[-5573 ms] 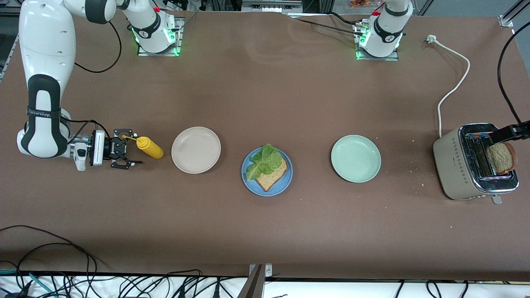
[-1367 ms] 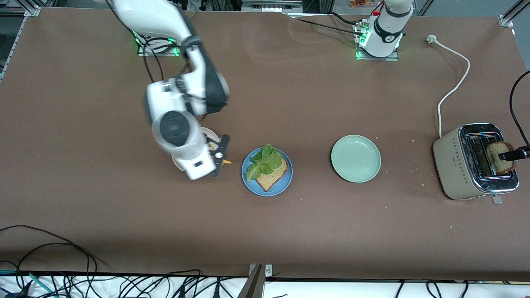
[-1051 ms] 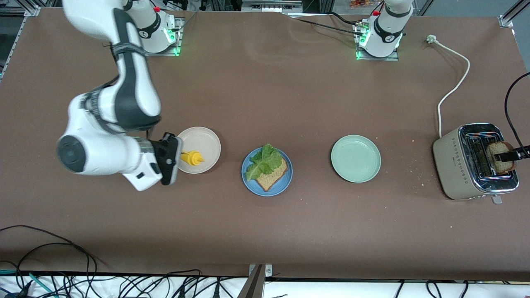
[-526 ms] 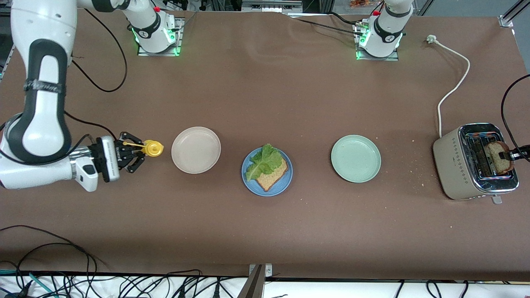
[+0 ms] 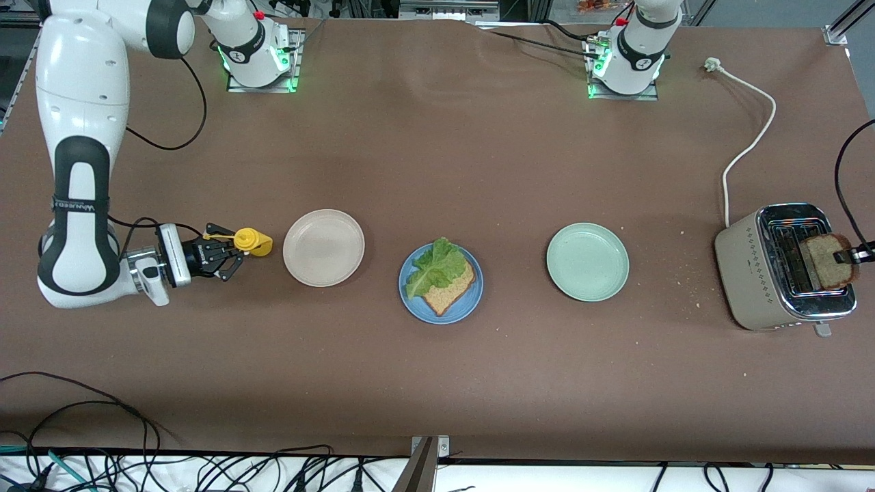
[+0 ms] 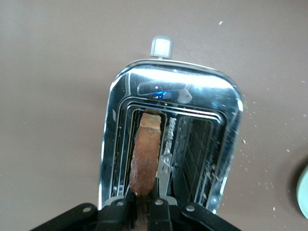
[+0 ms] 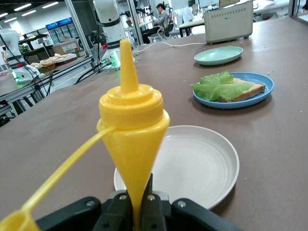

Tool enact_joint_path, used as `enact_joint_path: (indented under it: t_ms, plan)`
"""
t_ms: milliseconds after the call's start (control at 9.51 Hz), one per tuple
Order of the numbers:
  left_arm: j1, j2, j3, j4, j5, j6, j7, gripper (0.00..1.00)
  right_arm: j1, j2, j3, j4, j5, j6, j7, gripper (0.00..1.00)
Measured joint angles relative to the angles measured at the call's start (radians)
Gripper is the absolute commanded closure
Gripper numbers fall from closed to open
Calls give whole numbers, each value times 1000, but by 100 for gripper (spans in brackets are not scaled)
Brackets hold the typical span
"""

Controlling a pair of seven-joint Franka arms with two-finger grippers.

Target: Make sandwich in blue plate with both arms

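The blue plate [image 5: 441, 294] sits mid-table and holds one bread slice [image 5: 449, 289] with a lettuce leaf [image 5: 433, 266] on top of it. Beside the blue plate toward the left arm's end lies a mint-green plate [image 5: 587, 262]; toward the right arm's end, an off-white plate [image 5: 323, 247]. The left gripper [image 5: 850, 257] hangs over the toaster [image 5: 781, 267], closed on a second bread slice [image 5: 828, 260] standing in its slot. The right gripper [image 5: 220, 251] pinches a yellow squeeze bottle [image 5: 251, 242] just beside the off-white plate. The right forearm carries lettering too small to read.
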Motion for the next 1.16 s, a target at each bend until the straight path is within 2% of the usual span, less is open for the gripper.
enact_joint_path:
  t_ms: [210, 421, 526, 631, 841, 1157]
  plan:
    - [0, -90, -4, 6, 0, -60, 57, 100, -26, 43, 2, -1, 2, -5, -109, 94]
    - [0, -170, -35, 7, 0, -123, 69, 100, -41, 77, 2, -1, 4, -5, -163, 81]
    - [-1, -200, -59, 7, -26, -162, 54, 100, -44, 85, 2, -1, 5, -5, -169, 52]
    - [-3, -219, -70, 6, -91, -201, 20, 100, -46, 91, 2, 0, 5, -4, -170, 1]
    - [-4, -225, -93, -2, -228, -254, -53, 100, -53, 101, 2, 0, 10, 0, -170, 0]
    - [-9, -223, -249, -56, -319, -264, -298, 100, -105, 110, -2, 1, 27, 11, -173, 0]
